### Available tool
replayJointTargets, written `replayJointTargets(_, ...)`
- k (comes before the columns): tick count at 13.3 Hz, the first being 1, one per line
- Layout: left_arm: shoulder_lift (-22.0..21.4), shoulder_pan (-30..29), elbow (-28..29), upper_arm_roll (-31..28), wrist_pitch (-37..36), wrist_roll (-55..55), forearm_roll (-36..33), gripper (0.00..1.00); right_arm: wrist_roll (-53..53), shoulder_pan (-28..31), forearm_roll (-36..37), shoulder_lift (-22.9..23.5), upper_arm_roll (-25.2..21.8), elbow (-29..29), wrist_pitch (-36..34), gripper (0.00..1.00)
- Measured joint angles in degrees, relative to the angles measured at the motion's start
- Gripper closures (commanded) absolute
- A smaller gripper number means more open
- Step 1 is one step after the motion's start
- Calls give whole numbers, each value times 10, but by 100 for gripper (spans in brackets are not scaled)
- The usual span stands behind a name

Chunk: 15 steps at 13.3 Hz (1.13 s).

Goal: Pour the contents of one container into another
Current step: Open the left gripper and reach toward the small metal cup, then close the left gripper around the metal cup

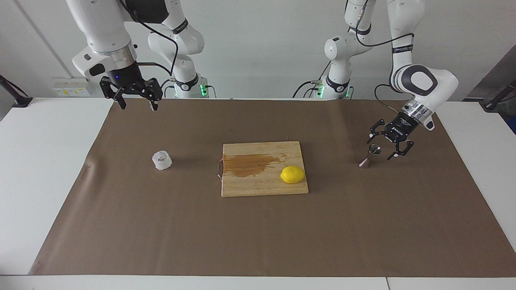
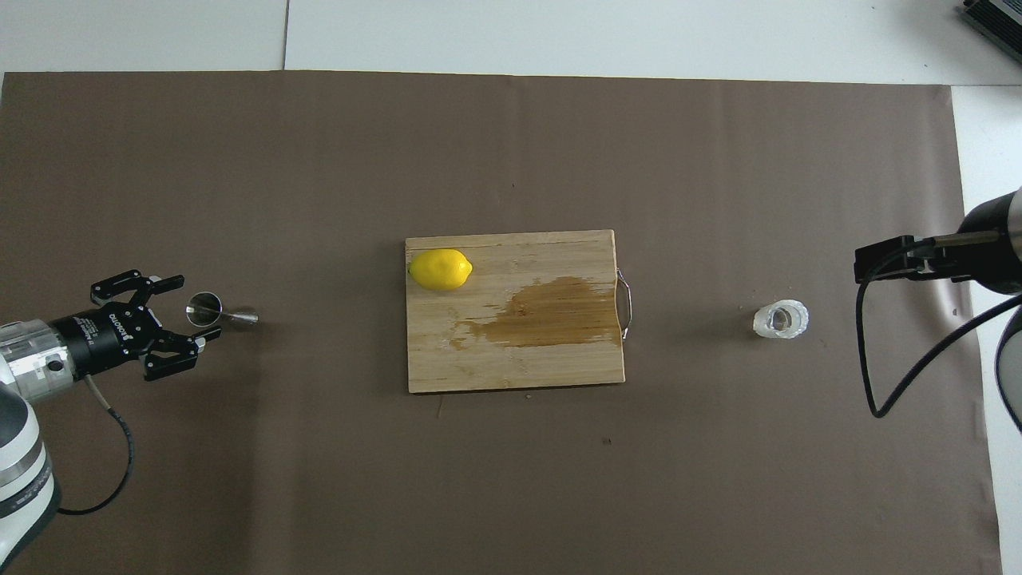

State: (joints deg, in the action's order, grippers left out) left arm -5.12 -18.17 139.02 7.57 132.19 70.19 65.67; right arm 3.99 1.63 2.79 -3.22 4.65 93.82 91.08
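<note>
Nothing is poured yet: neither vessel has been lifted.
A brown paper mat (image 1: pixel 258 225) covers the white table, with a wet-stained wooden cutting board (image 1: pixel 258 189) and smooth yellow lemon (image 1: pixel 292 175) at its middle. The left gripper (image 1: pixel 389 141), fingers spread wide and empty, flanks the shiny steel hourglass jigger (image 1: pixel 370 155) toward the mat's left-arm end. The right gripper (image 1: pixel 136 103), also wide, hangs over the mat's right-arm end, well apart from the squat, frosty faceted clear cup (image 1: pixel 161 160).
</note>
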Motion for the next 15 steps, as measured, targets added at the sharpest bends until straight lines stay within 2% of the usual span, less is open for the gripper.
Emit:
replayJointTargets(5,1,16,0,0,15,0,2,0,0,-33,0,0,-38,0,0,0)
replayJointTargets(14,1,17,4,-2,16,0,4,0,0,-34,0,0,-44,0,1,0)
replayJointTargets(15,1,17,4,-2,16,0,4,4,0,-34,0,-1,-44,0,1,0)
